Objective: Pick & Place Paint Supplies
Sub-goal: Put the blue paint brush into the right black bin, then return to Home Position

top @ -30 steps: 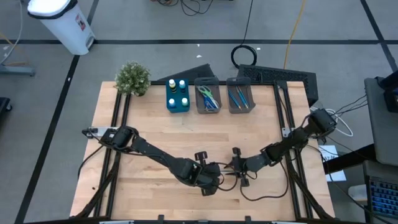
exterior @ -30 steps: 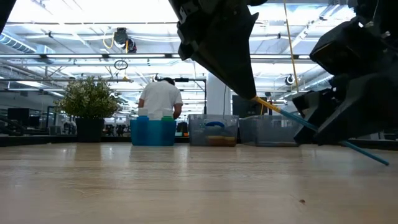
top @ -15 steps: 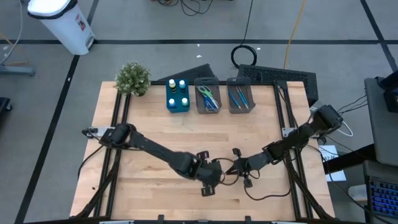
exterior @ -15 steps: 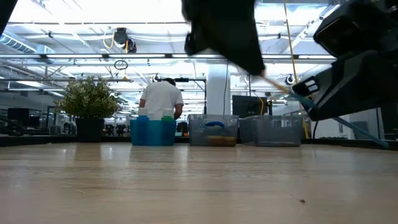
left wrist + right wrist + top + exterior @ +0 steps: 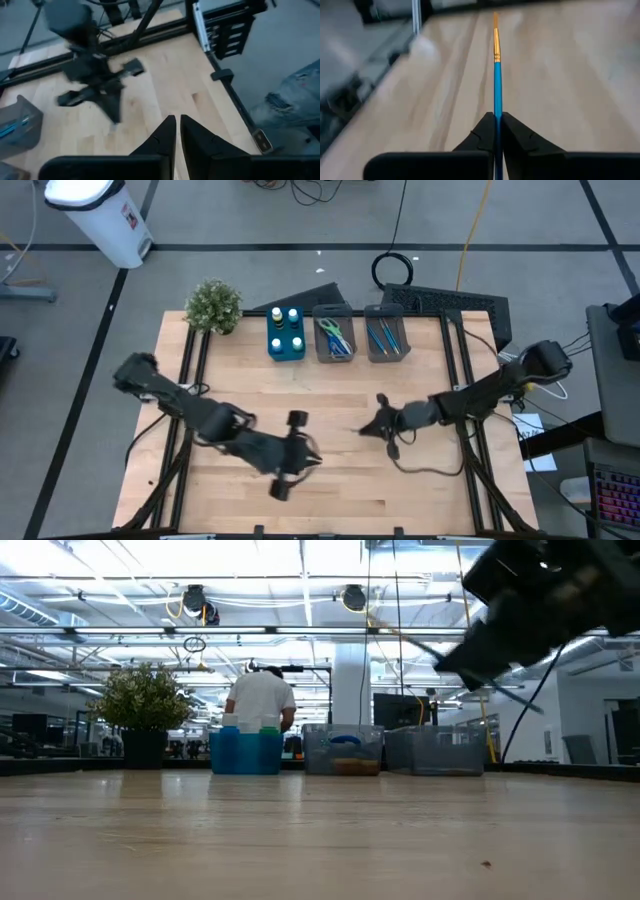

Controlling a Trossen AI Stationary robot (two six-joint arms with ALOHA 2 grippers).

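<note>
The right gripper (image 5: 496, 131) has its fingers (image 5: 479, 136) pressed onto a thin blue brush (image 5: 496, 75), pinching the handle so the orange-tipped bristle end sticks straight out ahead of them. In the high view this gripper (image 5: 368, 427) is above the middle of the tabletop (image 5: 420, 490). The left gripper (image 5: 177, 131) has its fingers nearly pressed together with nothing between them; it sits toward the tabletop's front edge (image 5: 312, 462). More brushes lie in the grey bin (image 5: 385, 337) at the back edge.

No text, label, brand or number can be read on anything in these views.
</note>
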